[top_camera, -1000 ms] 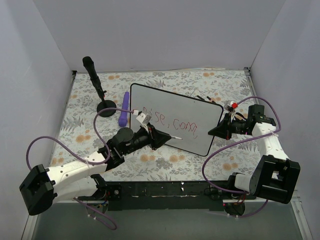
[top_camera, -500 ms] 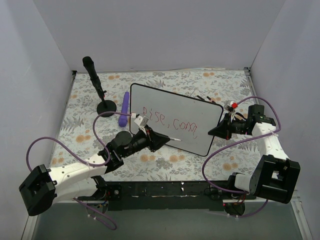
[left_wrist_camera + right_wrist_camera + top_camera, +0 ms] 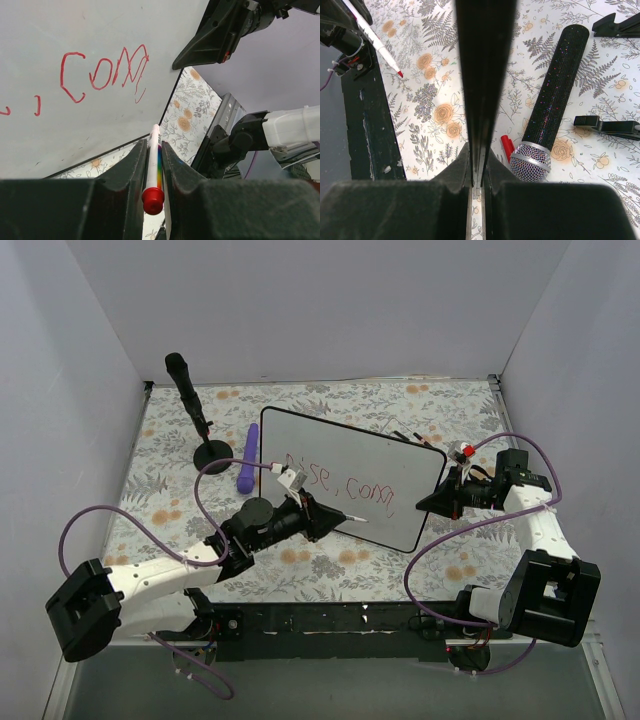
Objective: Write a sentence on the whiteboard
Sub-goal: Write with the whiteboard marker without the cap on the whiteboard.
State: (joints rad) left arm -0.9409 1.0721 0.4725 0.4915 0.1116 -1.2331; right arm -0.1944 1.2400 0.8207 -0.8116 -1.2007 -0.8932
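The whiteboard lies tilted mid-table and fills the upper left of the left wrist view. The red sentence reads about "Rise, com"; the left wrist view shows ", Com". My left gripper is shut on a white marker with a red end, its tip over the board's near edge, below the letters. My right gripper is shut on the board's right edge, which shows edge-on in the right wrist view.
A black microphone stand and a purple object stand left of the board. In the right wrist view, a glittery black microphone, a red cap and black clips lie on the floral cloth.
My left arm has shifted slightly left and back right with the marker, its tip staying near the board's near edge. The writing and the right arm look unchanged.
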